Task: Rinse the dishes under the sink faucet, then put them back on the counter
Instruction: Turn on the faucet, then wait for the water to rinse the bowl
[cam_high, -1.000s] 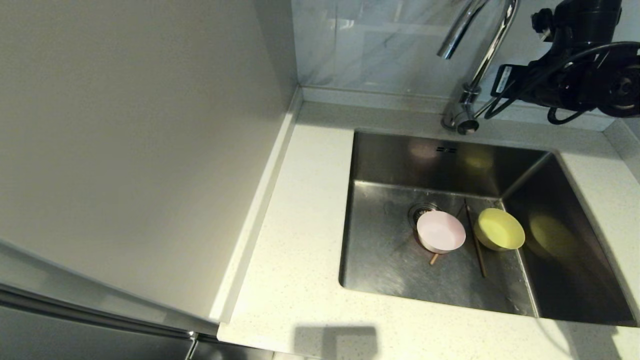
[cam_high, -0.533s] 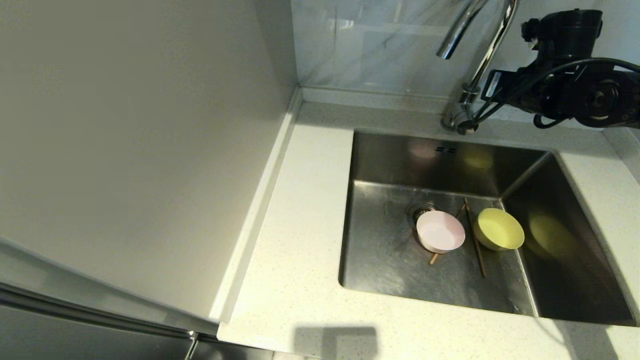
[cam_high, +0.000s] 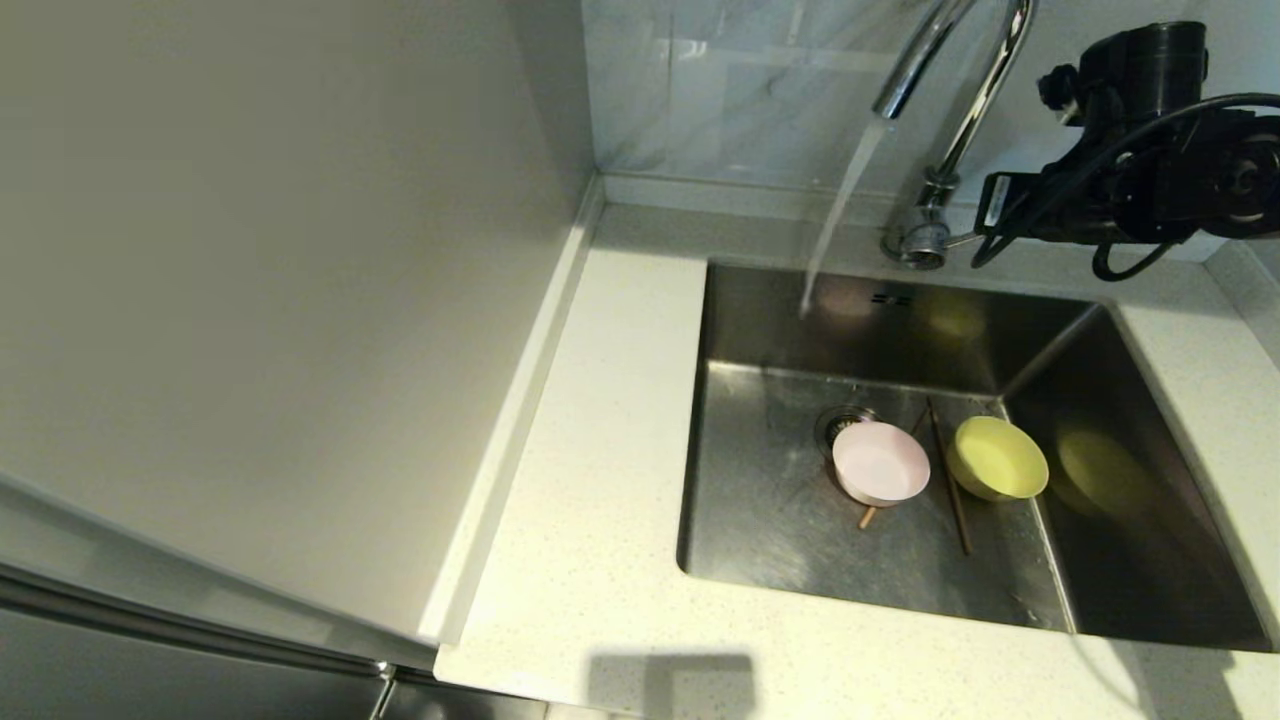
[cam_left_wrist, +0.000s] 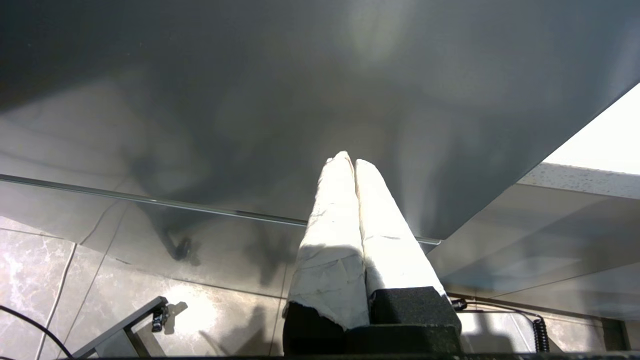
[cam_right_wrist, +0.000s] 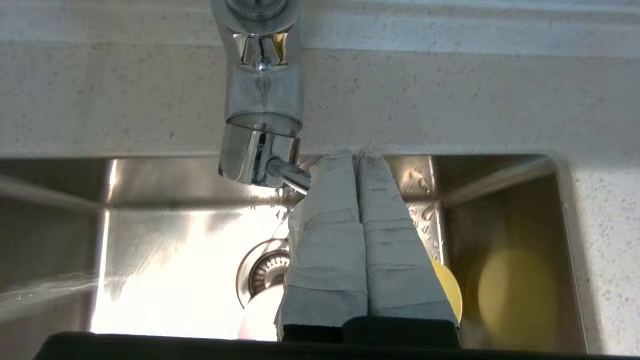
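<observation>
Water (cam_high: 838, 215) runs from the spout of the chrome faucet (cam_high: 975, 90) into the sink (cam_high: 770, 500). My right arm (cam_high: 1130, 180) reaches in beside the faucet base. My right gripper (cam_right_wrist: 356, 152) is shut, and one finger's side rests against the thin lever (cam_right_wrist: 288, 175). On the basin floor the pink bowl (cam_high: 881, 462) sits by the drain (cam_high: 838, 422), with the yellow bowl (cam_high: 998, 458) to its right. One chopstick (cam_high: 950, 490) lies between them and another (cam_high: 868, 517) pokes out from under the pink bowl. My left gripper (cam_left_wrist: 348, 160) is shut and parked low, facing a cabinet front.
The speckled counter (cam_high: 600, 480) runs along the sink's left and front. A tall pale panel (cam_high: 280, 300) stands on the left. The marbled wall (cam_high: 740, 90) rises behind the faucet. A narrow counter strip (cam_high: 1215, 400) lies to the sink's right.
Water has started to flow from the spout. My right arm swung left towards the faucet base and then back right, and the lever now points out to the right.
</observation>
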